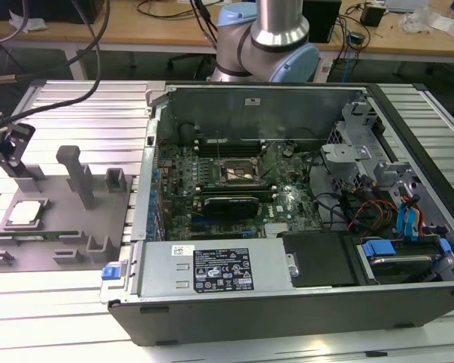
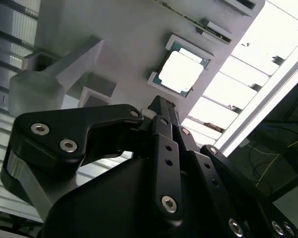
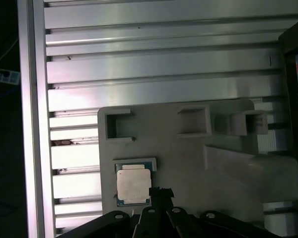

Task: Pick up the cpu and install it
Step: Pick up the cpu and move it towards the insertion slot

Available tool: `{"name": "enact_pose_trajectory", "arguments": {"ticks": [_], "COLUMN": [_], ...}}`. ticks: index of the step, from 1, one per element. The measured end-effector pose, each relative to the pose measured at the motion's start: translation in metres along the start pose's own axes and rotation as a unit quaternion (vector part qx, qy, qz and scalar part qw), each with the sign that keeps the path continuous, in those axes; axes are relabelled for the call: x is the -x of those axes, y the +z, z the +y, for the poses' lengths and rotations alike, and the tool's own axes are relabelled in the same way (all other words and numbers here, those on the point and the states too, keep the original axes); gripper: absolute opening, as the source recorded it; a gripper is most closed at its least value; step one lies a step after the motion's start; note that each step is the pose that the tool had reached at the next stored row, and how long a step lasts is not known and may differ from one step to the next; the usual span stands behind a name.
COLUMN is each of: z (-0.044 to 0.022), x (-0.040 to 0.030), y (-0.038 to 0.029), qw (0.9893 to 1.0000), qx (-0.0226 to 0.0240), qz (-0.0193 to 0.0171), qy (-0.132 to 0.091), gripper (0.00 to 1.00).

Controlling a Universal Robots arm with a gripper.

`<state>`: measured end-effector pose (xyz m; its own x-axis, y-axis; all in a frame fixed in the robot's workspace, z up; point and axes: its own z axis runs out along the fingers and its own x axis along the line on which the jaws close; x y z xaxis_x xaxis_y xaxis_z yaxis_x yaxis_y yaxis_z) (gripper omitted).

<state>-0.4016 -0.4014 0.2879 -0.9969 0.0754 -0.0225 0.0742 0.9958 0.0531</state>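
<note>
The cpu (image 1: 26, 213), a small square chip with a pale silver top, lies flat in a recess of the grey tray (image 1: 68, 204) at the exterior view's left. It appears in both wrist views as the cpu (image 2: 183, 71) and the cpu (image 3: 134, 184). My black gripper (image 1: 19, 162) hangs above the tray, a little way off the chip. Its fingers look shut with nothing between them at the gripper (image 2: 159, 105), and the tip of the gripper (image 3: 160, 191) stands just beside the chip's edge. The socket (image 1: 240, 172) sits on the motherboard in the open case.
A green memory stick (image 1: 60, 234) lies on the tray near the chip. Tall grey posts (image 1: 79, 174) rise from the tray close to the gripper. The open computer case (image 1: 159, 136) stands at the exterior view's right of the tray, on a slatted aluminium table (image 3: 164, 59).
</note>
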Motion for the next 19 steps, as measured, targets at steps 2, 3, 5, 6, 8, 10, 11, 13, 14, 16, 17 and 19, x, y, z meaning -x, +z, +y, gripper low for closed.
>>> {"name": "enact_pose_trajectory", "arguments": {"ticks": [2, 3, 5, 6, 8, 10, 11, 13, 14, 16, 17, 19], "z": [-0.0010, -0.0013, -0.0025, -0.0037, -0.0062, -0.0088, -0.0100, -0.0128, -0.0140, -0.0174, -0.0183, -0.0200], "x": [-0.0019, -0.0026, -0.0041, -0.0049, -0.0068, -0.0094, -0.0103, -0.0113, -0.0114, -0.0114, -0.0118, -0.0131], "y": [0.0049, 0.0065, 0.0100, 0.0125, 0.0174, 0.0233, 0.0255, 0.0312, 0.0334, 0.0398, 0.0422, 0.0477], "qw": [1.0000, 1.0000, 1.0000, 1.0000, 1.0000, 1.0000, 1.0000, 1.0000, 1.0000, 1.0000, 1.0000, 1.0000], "qx": [0.0000, 0.0000, 0.0000, 0.0000, 0.0000, 0.0000, 0.0000, 0.0000, 0.0000, 0.0000, 0.0000, 0.0001], "qz": [0.0000, 0.0000, 0.0001, 0.0000, 0.0000, 0.0001, 0.0001, 0.0000, 0.0000, 0.0001, 0.0000, 0.0000], "qy": [0.000, 0.000, 0.000, 0.000, 0.000, 0.000, 0.000, 0.000, 0.000, 0.000, 0.000, 0.000], "gripper": [0.11, 0.11, 0.11, 0.11, 0.11, 0.11, 0.11, 0.11, 0.11, 0.11, 0.11, 0.11]}}
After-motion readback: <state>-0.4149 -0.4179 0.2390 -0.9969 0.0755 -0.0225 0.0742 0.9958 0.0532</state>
